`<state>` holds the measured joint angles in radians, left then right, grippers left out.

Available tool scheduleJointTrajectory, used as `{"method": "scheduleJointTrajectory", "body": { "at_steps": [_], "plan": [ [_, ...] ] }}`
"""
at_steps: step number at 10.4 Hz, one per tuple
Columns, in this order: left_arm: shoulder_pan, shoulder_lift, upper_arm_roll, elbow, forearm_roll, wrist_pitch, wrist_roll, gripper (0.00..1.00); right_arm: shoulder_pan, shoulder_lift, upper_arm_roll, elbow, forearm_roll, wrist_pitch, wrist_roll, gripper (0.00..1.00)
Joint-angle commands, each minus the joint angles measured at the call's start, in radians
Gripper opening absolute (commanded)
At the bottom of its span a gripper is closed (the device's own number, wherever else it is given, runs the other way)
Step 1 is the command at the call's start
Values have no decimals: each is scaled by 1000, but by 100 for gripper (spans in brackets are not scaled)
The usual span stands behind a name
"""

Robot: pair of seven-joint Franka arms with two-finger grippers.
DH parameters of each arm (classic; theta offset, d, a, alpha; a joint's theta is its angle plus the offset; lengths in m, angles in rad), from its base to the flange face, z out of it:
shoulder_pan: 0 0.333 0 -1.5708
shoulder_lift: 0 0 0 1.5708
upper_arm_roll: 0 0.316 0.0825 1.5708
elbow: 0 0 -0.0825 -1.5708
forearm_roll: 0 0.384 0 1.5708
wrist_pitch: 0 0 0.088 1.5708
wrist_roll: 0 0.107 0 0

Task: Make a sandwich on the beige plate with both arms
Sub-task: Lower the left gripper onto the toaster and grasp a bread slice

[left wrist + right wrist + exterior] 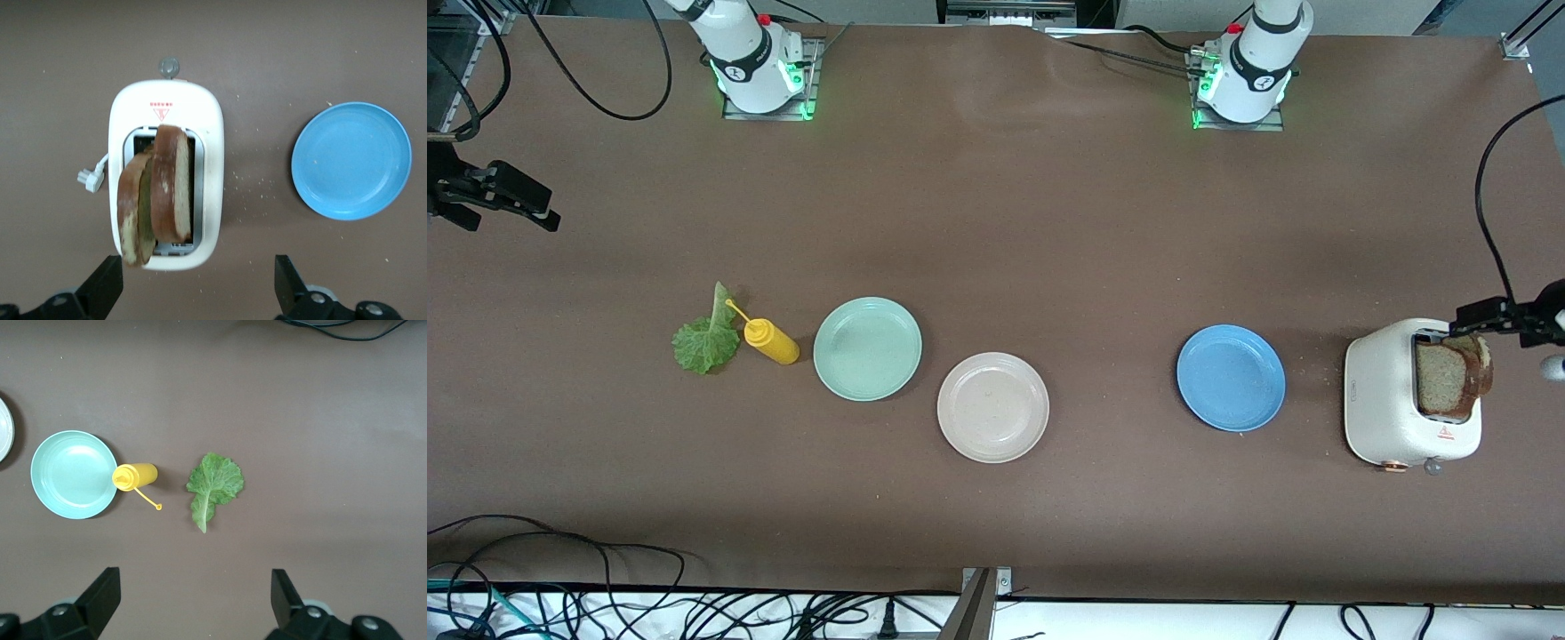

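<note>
The beige plate [992, 420] lies empty near the table's middle. Two brown bread slices [1449, 378] stand in a white toaster [1383, 400] at the left arm's end of the table; they also show in the left wrist view [157, 193]. A green lettuce leaf [706, 342] lies flat toward the right arm's end and shows in the right wrist view [212, 483]. My left gripper [1489, 313] [198, 270] is open and empty, up over the toaster's edge. My right gripper [511, 206] [195, 583] is open and empty, high over bare table near the lettuce.
A yellow squeeze bottle [772, 341] lies on its side between the lettuce and a mint-green plate [867, 348], which lies beside the beige plate. A blue plate [1231, 378] lies between the beige plate and the toaster. Cables run along the table's near edge.
</note>
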<state>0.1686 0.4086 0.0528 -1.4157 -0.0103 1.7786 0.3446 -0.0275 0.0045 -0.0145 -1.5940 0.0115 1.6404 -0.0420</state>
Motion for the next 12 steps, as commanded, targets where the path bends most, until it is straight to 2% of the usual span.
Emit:
{"method": "scheduleJointTrajectory", "body": {
  "at_steps": [1, 10, 11, 12],
  "plan": [
    [17, 61, -4, 47, 15, 36, 27, 100, -9, 3, 5, 16, 15, -4, -2, 100],
    [20, 144, -10, 49, 4, 168, 31, 98, -9, 3, 4, 16, 15, -4, -2, 100],
    [19, 145, -11, 49, 3, 170, 31, 97, -9, 3, 4, 16, 15, -4, -2, 100],
    [17, 150, -11, 49, 3, 170, 31, 91, -9, 3, 4, 16, 15, -4, -2, 100]
  ]
}}
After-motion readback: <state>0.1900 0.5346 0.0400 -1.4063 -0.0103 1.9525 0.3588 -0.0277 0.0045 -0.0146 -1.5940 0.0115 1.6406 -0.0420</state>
